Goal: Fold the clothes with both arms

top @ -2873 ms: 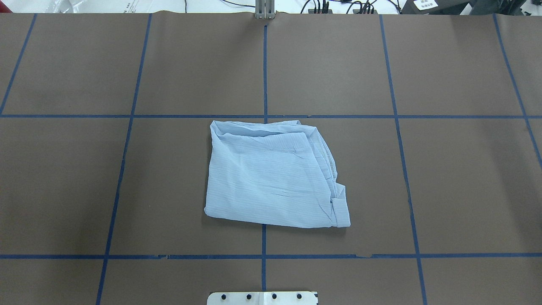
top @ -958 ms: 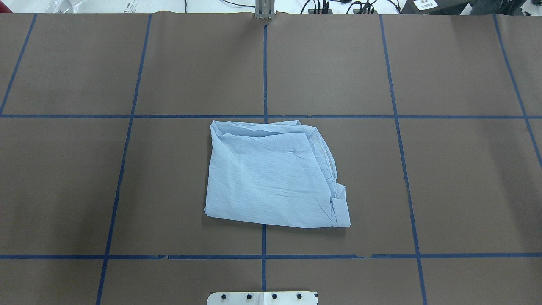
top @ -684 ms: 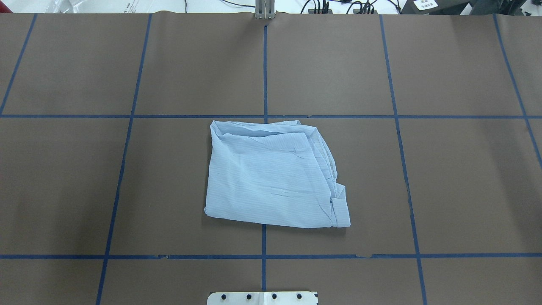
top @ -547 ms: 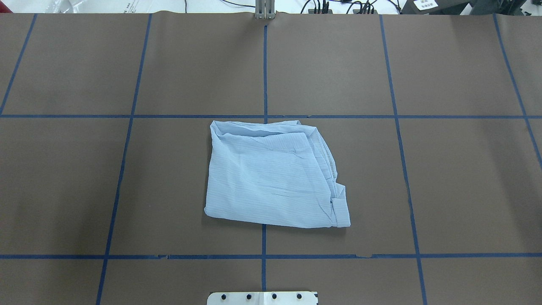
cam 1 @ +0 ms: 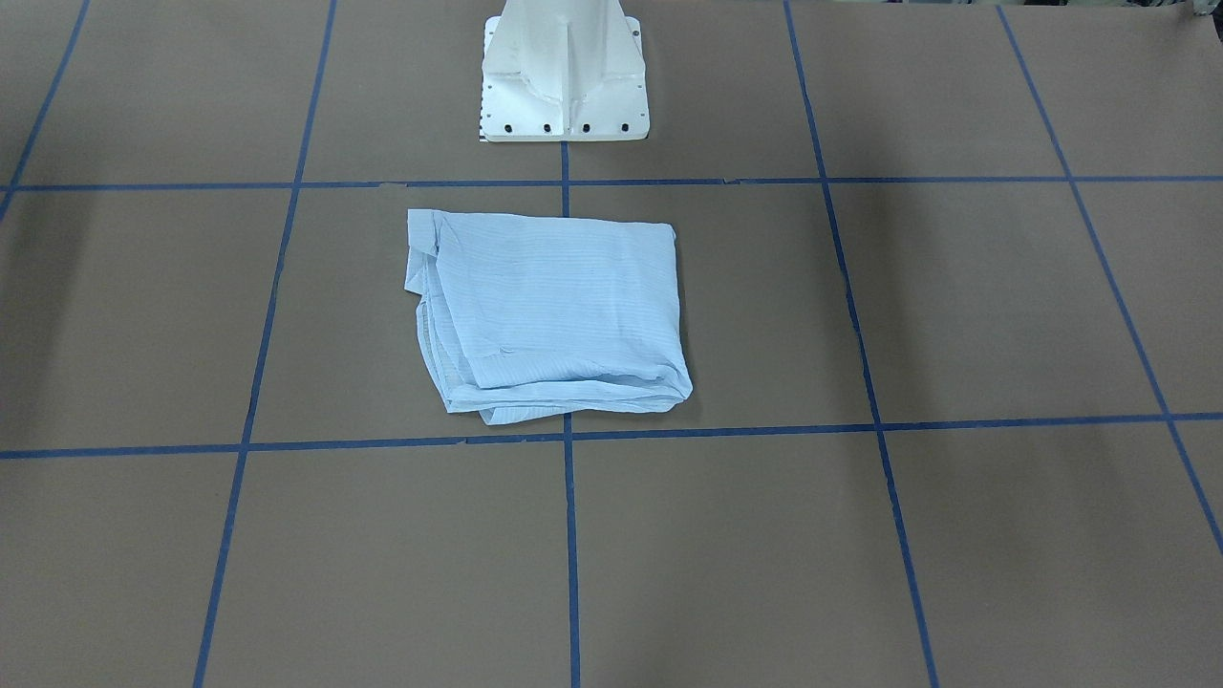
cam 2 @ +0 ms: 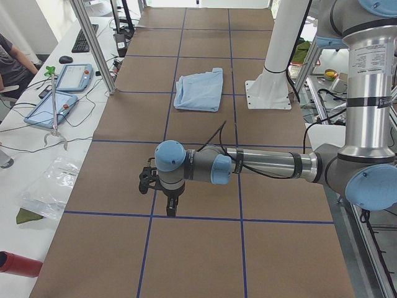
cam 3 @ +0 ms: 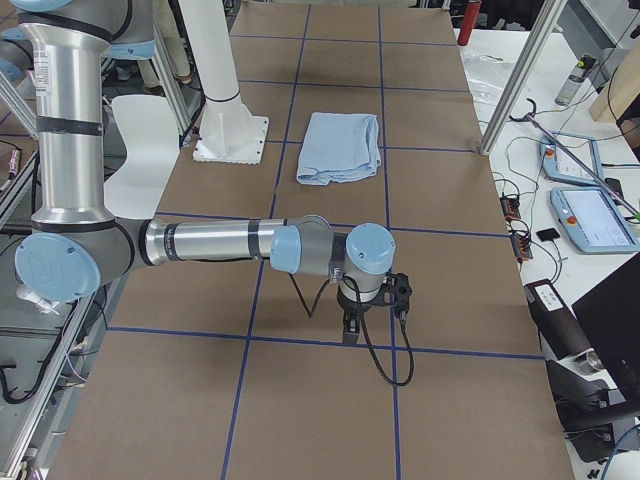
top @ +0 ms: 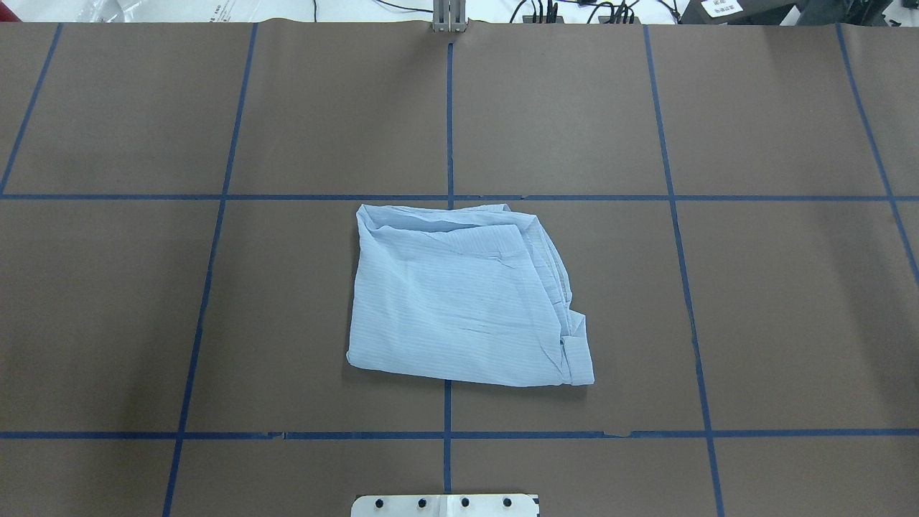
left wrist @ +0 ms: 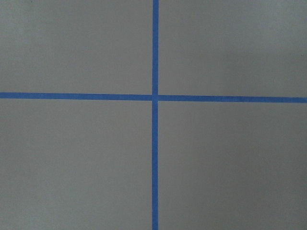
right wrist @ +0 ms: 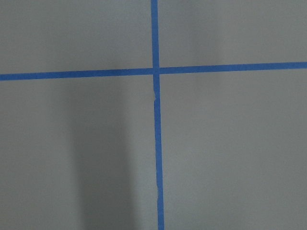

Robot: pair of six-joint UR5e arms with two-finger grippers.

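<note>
Left arm [cam 2: 267, 164] stretched low over table [top: 790, 301], left gripper [cam 2: 171, 205] pointing down above blue tape crossing [left wrist: 155, 97]; open or closed, cannot tell. Shirt [top: 459, 301] folded into rough rectangle at table centre, just beyond white pedestal [cam 1: 564, 86] (loose edges bunched on its right side in overhead view), well apart from both grippers. Right arm [cam 3: 215, 243] mirrored at right end, right gripper [cam 3: 351, 326] pointing down over second tape crossing [right wrist: 156, 71]; its opening likewise cannot tell.

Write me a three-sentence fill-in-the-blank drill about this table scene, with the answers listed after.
The light blue shirt lies ____ on the table, not spread out.
The grid lines of tape on the table are ____ in colour.
The robot's pedestal is ____ in colour.
Missing words: folded; blue; white.
</note>
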